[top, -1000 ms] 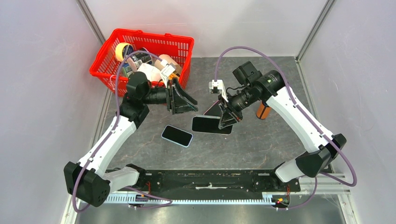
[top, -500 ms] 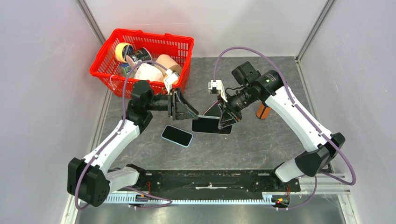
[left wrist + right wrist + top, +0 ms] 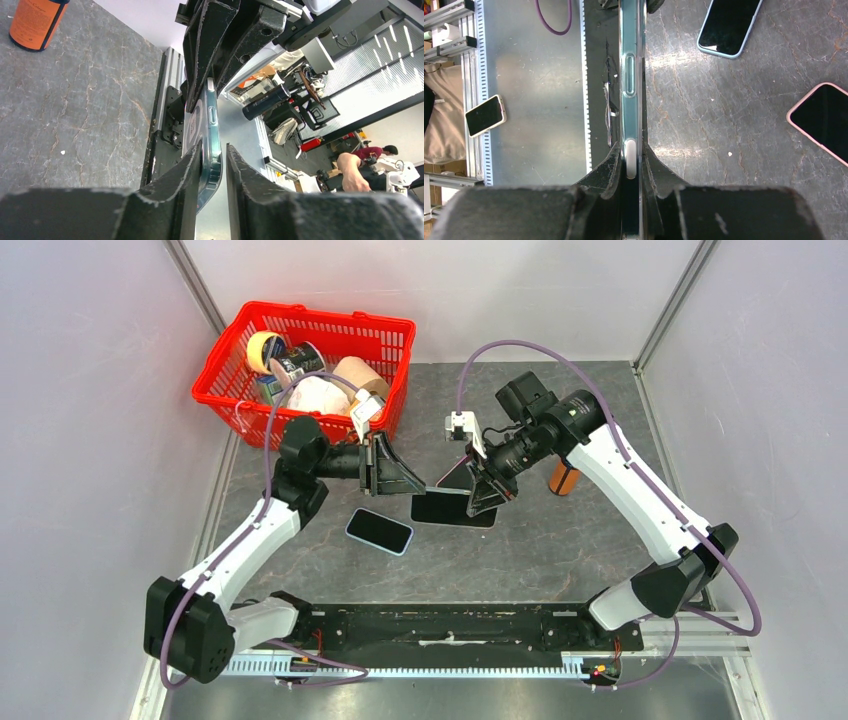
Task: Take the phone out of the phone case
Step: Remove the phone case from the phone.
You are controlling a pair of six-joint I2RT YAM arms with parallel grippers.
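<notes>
Clear plastic phone case (image 3: 631, 75), with the dark phone (image 3: 450, 510) inside it, is hanging edge-on above the grey marbled tabletop (image 3: 570, 540), the right gripper (image 3: 630, 150) pinching one end. Left gripper (image 3: 212, 150) is bracketing the opposite end; a firm pinch cannot be confirmed. Step in hand, apparently: securing both ends. The next move is calling for a counter-pull, peeling a case corner free. White panels (image 3: 100, 440) are enclosing the bench.

left arm (image 3: 245, 545) + right arm (image 3: 640, 495): white links, black joints | cables (image 3: 520, 342): purple, one per arm | left gripper (image 3: 214, 145): black wedge fingers, scuffed pale edges
</notes>
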